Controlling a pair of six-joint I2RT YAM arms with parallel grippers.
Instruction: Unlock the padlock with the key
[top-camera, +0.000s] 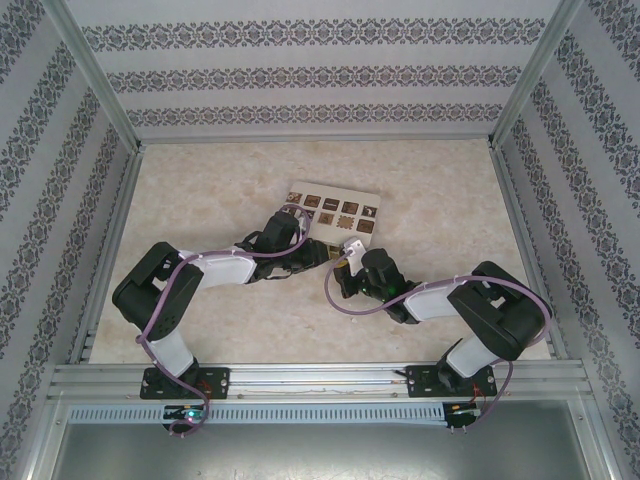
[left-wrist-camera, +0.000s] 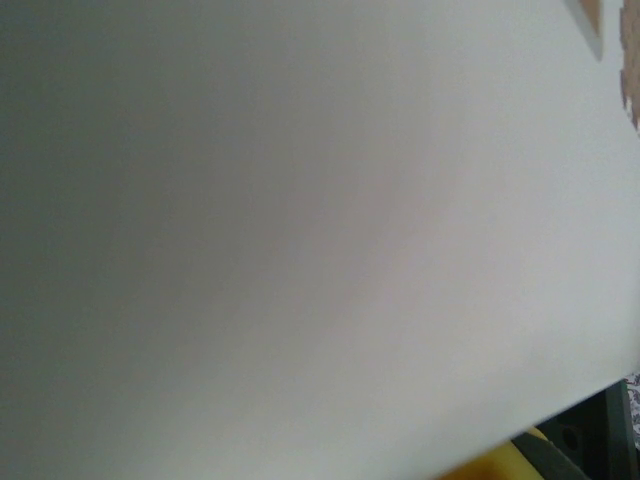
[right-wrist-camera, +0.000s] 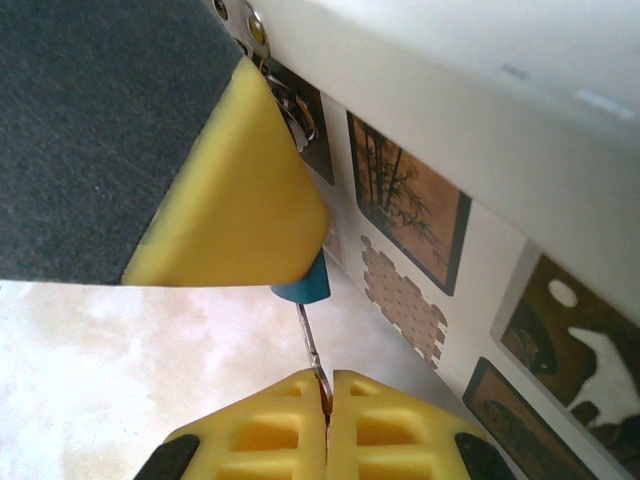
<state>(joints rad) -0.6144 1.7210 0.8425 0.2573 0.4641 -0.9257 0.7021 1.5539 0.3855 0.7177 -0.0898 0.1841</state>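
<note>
The small blue padlock (right-wrist-camera: 304, 286) hangs above the table, mostly hidden behind one yellow finger (right-wrist-camera: 230, 190) of my left gripper (top-camera: 318, 254), which is shut on it. Its thin metal shackle and rings (right-wrist-camera: 290, 110) show above that pad. The key (right-wrist-camera: 312, 345) is a thin metal blade whose tip runs up into the bottom of the padlock. My right gripper (right-wrist-camera: 327, 395) is shut on the key's lower end, just below the padlock. From above, both grippers meet tip to tip at the near edge of the white box (top-camera: 335, 215).
The white box with brown picture tiles (right-wrist-camera: 420, 210) stands close to the right of the padlock and key. It is a blurred white surface (left-wrist-camera: 320, 220) right against the left wrist camera. Patterned walls (top-camera: 60, 180) enclose the beige table (top-camera: 440, 190).
</note>
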